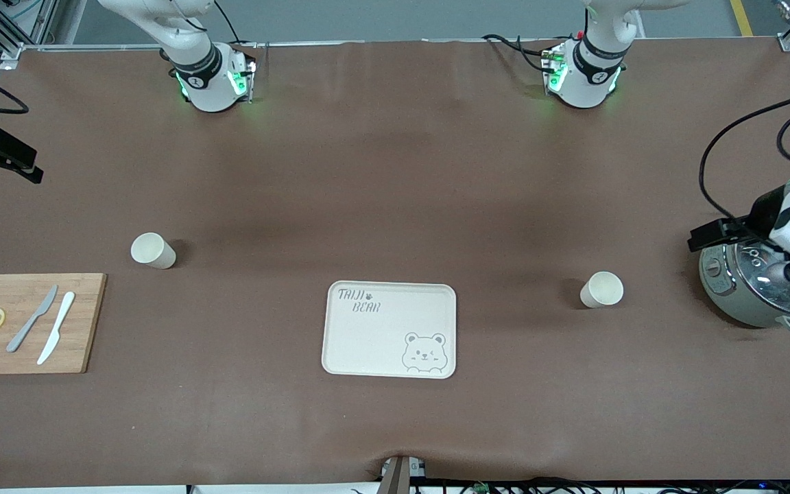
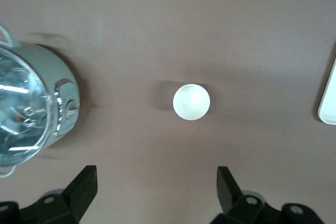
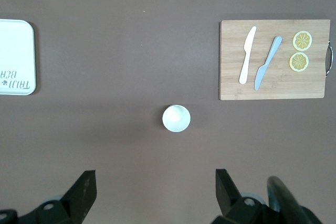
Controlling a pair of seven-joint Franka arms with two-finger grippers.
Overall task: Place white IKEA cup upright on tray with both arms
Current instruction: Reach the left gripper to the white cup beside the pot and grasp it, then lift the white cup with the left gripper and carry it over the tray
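Left gripper (image 2: 156, 192) spread above cup (image 2: 191, 102); tray (image 1: 389, 329) apart.

Brown-covered table (image 1: 395, 178), grey floor along the top edge, yellow floor line, even overhead light

The left gripper (image 2: 155, 192) is held high with its fingers (image 2: 84, 184) spread wide, camera pointed straight down, while the right gripper (image 3: 152, 192) is likewise raised with fingers (image 3: 227, 187) parted; both arms are swung out toward their own table ends
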